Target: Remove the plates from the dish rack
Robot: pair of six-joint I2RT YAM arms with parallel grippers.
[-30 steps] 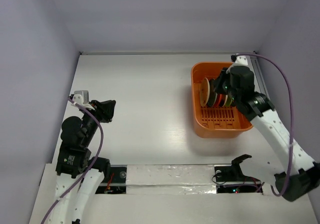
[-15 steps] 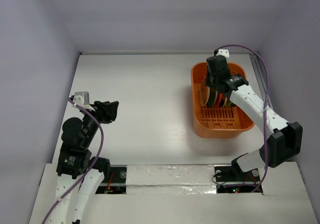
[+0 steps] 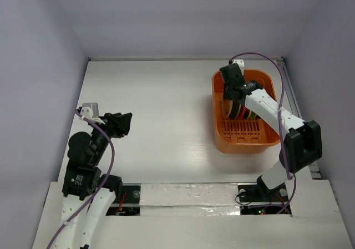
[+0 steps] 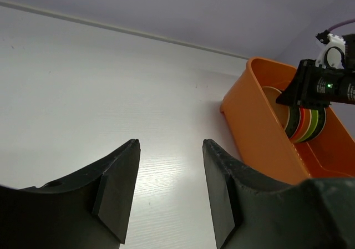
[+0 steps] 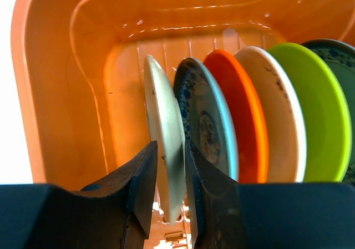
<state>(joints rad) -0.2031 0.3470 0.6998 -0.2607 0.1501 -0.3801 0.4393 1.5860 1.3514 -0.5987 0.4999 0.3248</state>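
My right gripper (image 5: 171, 188) straddles the cream plate (image 5: 161, 110) at the row's left end, fingers (image 5: 138, 193) narrow round its rim to take it alone. Whether they are pinching it, I cannot tell. The plate stands in the rack (image 3: 244, 145), upper right of the top view, and my left gripper (image 4: 169, 188) gapes wide, empty.

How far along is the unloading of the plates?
Done: nothing; all six plates stand in the rack. In hand: the right jaws flank the cream end plate; a firm grip is unclear. To do: lifting all six out. The left jaws are open.
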